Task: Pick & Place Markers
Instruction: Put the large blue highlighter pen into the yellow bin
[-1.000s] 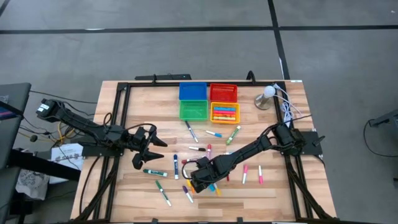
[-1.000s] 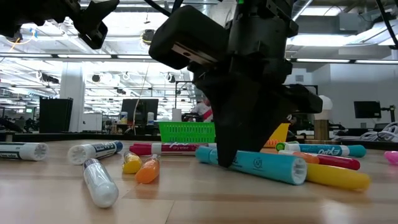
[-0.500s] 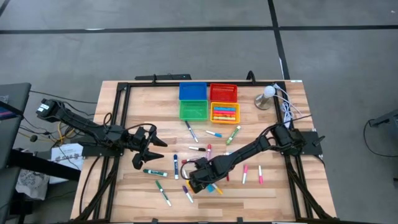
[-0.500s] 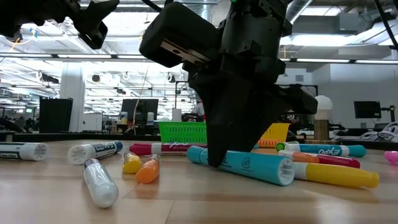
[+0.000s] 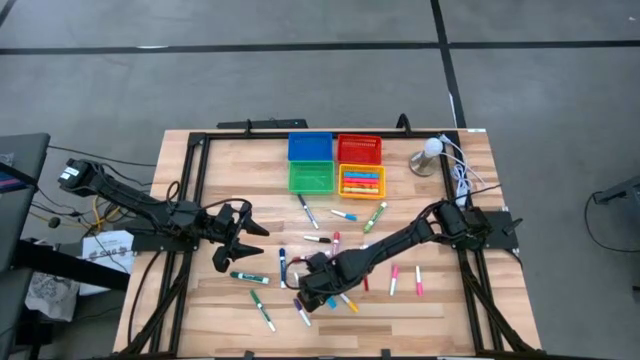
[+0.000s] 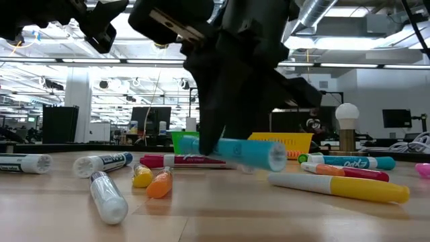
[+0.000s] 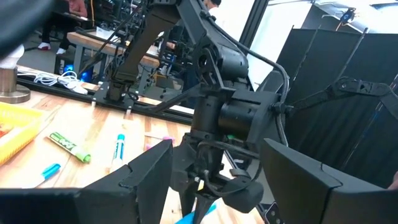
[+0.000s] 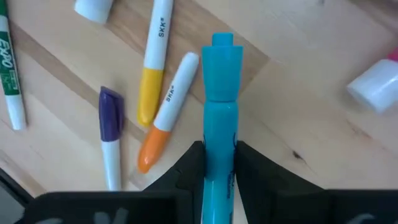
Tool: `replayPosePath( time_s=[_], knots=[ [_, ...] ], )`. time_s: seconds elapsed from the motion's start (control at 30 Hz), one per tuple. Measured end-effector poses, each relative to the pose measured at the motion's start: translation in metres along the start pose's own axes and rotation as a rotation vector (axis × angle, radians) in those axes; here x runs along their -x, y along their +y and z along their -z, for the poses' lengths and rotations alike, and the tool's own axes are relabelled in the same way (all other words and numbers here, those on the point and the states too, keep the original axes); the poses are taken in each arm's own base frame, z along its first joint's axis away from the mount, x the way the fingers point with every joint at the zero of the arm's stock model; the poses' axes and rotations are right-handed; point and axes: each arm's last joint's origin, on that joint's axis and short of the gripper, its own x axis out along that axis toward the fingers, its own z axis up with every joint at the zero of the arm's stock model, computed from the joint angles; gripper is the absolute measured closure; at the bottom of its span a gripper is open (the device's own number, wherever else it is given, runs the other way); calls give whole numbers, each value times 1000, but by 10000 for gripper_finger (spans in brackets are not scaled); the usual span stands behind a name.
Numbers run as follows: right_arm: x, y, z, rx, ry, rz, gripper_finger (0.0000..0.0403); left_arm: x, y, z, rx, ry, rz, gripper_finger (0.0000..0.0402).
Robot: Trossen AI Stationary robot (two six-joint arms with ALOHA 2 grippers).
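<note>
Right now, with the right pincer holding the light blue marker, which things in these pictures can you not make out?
- High view: the light blue marker is hidden under the right pincer.
- High view: the contents of the yellow bin are too small to count.
- Right wrist view: the marker's rear end is cut off by the edge, between the fingers.
- Left wrist view: the left pincer blocks the table ahead.

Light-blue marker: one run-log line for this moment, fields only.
right gripper: shut on light-blue marker, lifted off table | left gripper: open, idle at table's left side | yellow bin: holds markers
</note>
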Motion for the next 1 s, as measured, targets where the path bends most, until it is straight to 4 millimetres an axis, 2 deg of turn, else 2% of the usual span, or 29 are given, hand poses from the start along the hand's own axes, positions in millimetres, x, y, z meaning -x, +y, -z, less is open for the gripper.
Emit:
replayPosePath(
  time_s=[0.17,0.73,1.0],
  knots=[
    [17,9,-3,42,2,-5,336,0,0,0,0,4,0,160],
    [105,31,-13,365,2,13,336,0,0,1,-5,12,4,160],
    [148,46,-15,607,-15,-162,336,0,0,1,-5,13,3,160]
  ],
)
